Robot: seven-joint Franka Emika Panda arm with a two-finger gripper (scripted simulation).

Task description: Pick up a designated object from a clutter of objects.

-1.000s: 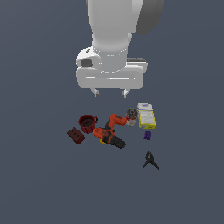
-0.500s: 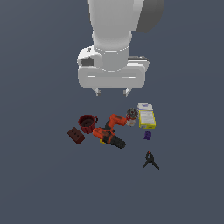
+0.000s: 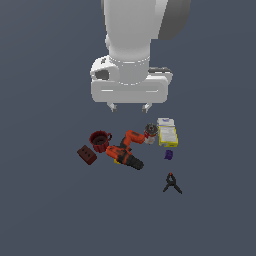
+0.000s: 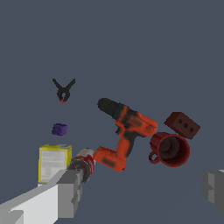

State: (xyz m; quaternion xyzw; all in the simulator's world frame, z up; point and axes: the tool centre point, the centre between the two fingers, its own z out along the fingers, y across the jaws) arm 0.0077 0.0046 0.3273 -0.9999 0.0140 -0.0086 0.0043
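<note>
The small black spring clamp with a red-orange tip lies alone, nearest the camera in the exterior view, apart from the other items; it also shows in the wrist view. My gripper hangs open and empty well above the clutter, over its far side. The clutter holds a red mug, a dark red-brown brick, an orange-black drill, a small can, a yellow-white box and a small purple block. Both fingers show in the wrist view.
The items lie on a plain dark grey-blue surface. In the wrist view the drill, mug, brick, box, can and purple block all show.
The gripper has shifted slightly toward the exterior view's right and a little lower. The objects have not moved.
</note>
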